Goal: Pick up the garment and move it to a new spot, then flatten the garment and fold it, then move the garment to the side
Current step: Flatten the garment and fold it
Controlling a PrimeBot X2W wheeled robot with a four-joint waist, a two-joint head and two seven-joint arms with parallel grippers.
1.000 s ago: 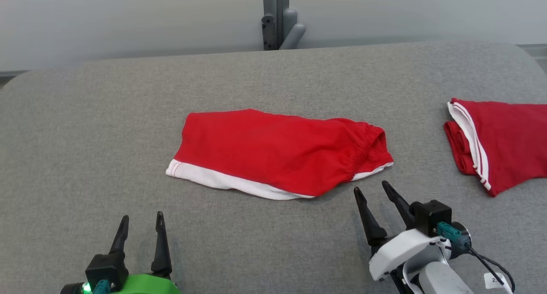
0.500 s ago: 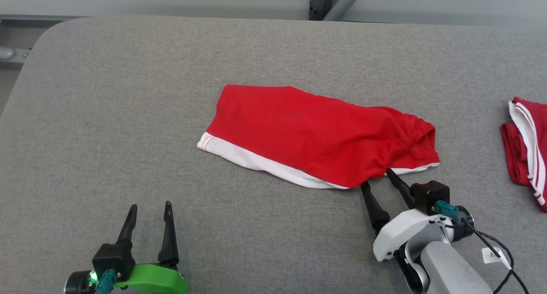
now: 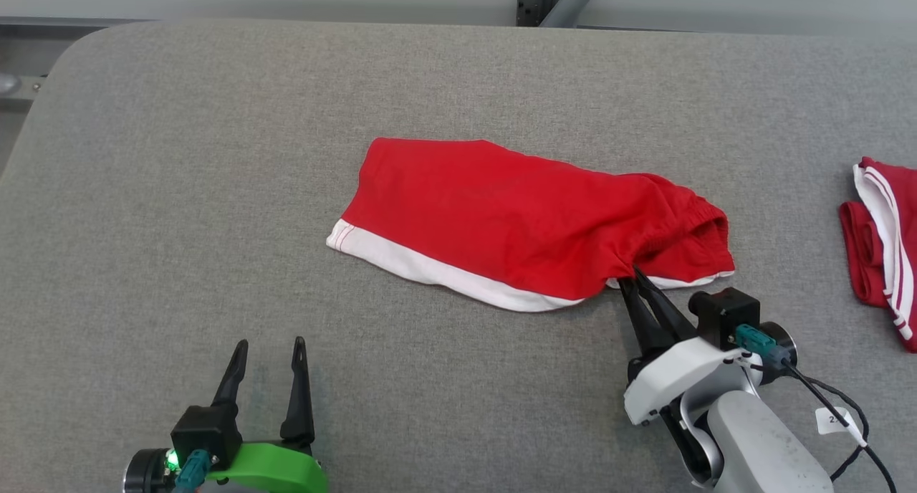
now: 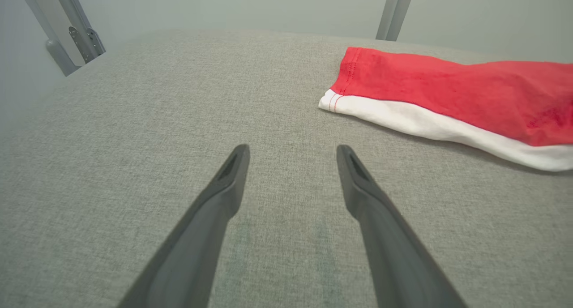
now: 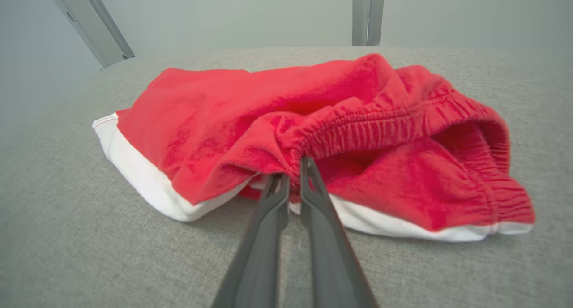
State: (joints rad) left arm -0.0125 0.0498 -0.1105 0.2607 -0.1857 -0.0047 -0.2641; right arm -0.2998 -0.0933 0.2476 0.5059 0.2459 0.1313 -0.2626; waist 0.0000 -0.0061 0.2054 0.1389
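Right wrist view: my right claw (image 5: 291, 171) has its two fingers pressed almost together on the gathered waistband (image 5: 380, 120) of the red shorts (image 5: 215, 115). It pinches a bunch of cloth at the near edge, just above the white trim. The shorts lie in the middle of the grey table (image 3: 179, 192), mostly flat. The hem end is toward my left, and the waistband end is toward my right, puckered where I grip. My left claw (image 3: 269, 346) hovers over bare table with its fingers apart, well away from the hem and holding nothing. A folded red cloth (image 3: 885, 249) lies at the far right edge.

I judge this to be the flatten-and-fold step: the grip is made and the waistband end is still to be straightened. Next I need to pull the pinched waistband edge straight along the table, then let go, leaving the shorts where they are.
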